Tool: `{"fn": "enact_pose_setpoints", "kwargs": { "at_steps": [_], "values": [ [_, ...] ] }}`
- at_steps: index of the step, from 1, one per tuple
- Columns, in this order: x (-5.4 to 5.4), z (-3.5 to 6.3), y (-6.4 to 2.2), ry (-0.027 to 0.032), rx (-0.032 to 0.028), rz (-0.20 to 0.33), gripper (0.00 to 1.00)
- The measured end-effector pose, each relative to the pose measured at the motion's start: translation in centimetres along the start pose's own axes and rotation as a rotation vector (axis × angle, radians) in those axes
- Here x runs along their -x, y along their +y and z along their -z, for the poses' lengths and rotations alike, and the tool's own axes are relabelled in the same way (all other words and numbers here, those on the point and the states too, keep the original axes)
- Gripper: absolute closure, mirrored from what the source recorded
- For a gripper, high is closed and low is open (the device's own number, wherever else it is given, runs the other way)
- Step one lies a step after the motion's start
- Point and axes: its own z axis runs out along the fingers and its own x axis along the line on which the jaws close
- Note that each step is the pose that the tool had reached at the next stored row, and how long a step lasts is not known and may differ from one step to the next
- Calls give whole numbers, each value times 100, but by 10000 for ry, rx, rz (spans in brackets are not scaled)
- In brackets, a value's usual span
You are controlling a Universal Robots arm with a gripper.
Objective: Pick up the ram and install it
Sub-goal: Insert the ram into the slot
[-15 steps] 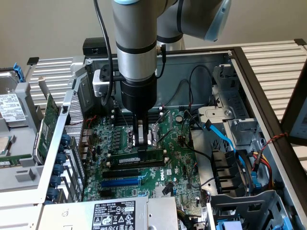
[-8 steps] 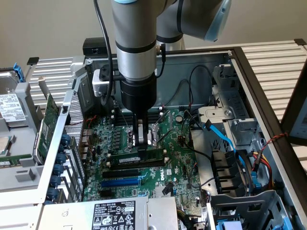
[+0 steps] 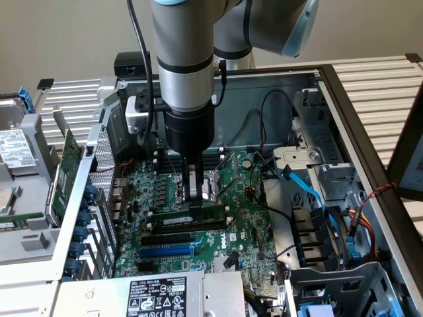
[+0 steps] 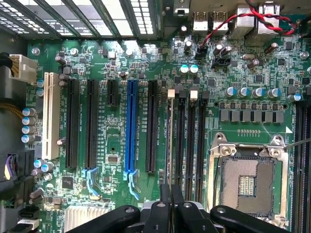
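Electronics workshop, opened computer case (image 3: 277, 82), motherboard (image 4: 112, 133)

The arm (image 3: 185, 59) reaches straight down into the open computer case (image 3: 344, 105). Its pincer (image 3: 195, 197), fingers drawn close together, grips the top edge of the ram (image 3: 201, 214). The ram stands on edge, lengthwise over the motherboard (image 3: 241, 231). A blue slot (image 3: 165, 251) lies nearer the power supply (image 3: 218, 290), with a black slot (image 3: 168, 238) between it and the ram. Blue cables (image 3: 310, 191) run at the exterior view's right.
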Motion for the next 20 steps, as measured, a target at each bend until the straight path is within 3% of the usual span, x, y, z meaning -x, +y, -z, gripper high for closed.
{"fn": "enact_pose_setpoints", "kwargs": {
  "at_steps": [5,11,20],
  "values": [
    [-5,0,1,0,-23,-4,88],
    [-7,-2,0,-1,-107,-7,88],
    [-8,-10,8,-3,-133,-10,88]
  ]
}}
